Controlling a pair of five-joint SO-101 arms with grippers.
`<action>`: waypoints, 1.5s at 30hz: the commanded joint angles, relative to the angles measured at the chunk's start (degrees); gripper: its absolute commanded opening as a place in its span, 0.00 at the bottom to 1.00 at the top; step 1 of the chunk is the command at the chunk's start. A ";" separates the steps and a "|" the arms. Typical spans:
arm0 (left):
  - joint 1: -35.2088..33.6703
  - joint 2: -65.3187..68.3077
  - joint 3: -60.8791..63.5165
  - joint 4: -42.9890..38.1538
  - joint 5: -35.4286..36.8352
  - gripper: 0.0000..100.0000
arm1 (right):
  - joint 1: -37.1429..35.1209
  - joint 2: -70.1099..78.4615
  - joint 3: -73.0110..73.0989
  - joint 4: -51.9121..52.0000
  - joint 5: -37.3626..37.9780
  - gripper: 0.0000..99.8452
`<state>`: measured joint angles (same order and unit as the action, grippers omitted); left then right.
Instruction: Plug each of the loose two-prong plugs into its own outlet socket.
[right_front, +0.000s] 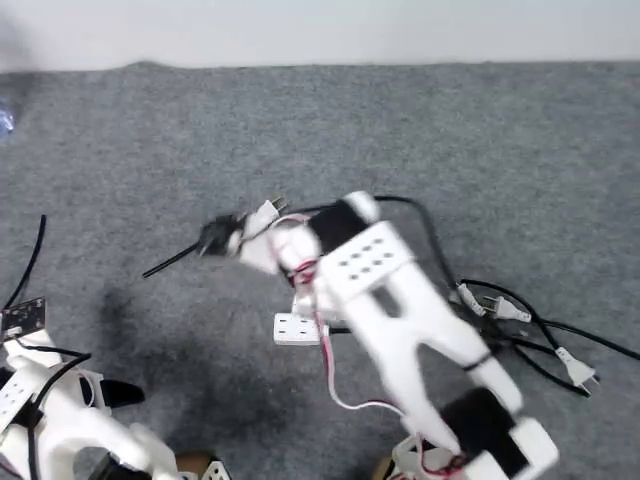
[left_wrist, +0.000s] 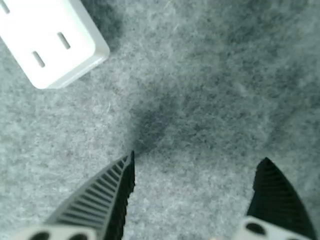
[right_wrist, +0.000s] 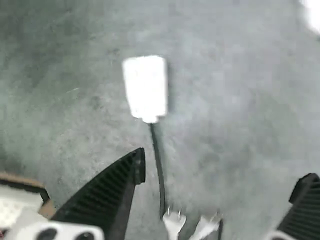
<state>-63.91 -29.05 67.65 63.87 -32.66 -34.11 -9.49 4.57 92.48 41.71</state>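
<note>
Spread wide, the right gripper (right_wrist: 223, 165) has nothing between its black ribbed fingers (right_wrist: 115, 190). It hangs above the grey mat (right_front: 500, 130), between 12 and 1 o'clock from the white outlet strip (right_front: 297, 328). One white plug (right_front: 268, 210) shows just beside it. Three loose plugs (right_front: 512, 312) lie on black cords (right_front: 545, 325) at 3 o'clock from the strip. At 8 o'clock the left gripper (left_wrist: 198, 158) is spread too, near another strip's corner.

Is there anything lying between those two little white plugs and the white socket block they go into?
Only a black cord, which runs from the socket block toward the two plugs across the grey carpet. Nothing else visible blocks the way.
</note>
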 joint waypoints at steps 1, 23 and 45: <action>4.13 -0.35 -0.13 -0.53 0.26 0.36 | 9.01 -5.05 -3.25 1.01 -6.51 0.44; 46.59 0.35 -35.65 0.35 0.26 0.36 | 32.48 -20.70 51.96 -43.12 -22.07 0.44; 58.99 55.38 -75.03 -0.35 -11.60 0.36 | 35.91 -10.07 53.45 -54.99 -23.91 0.44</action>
<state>-5.45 19.38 -0.22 62.99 -39.52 1.14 -19.52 59.08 39.03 18.07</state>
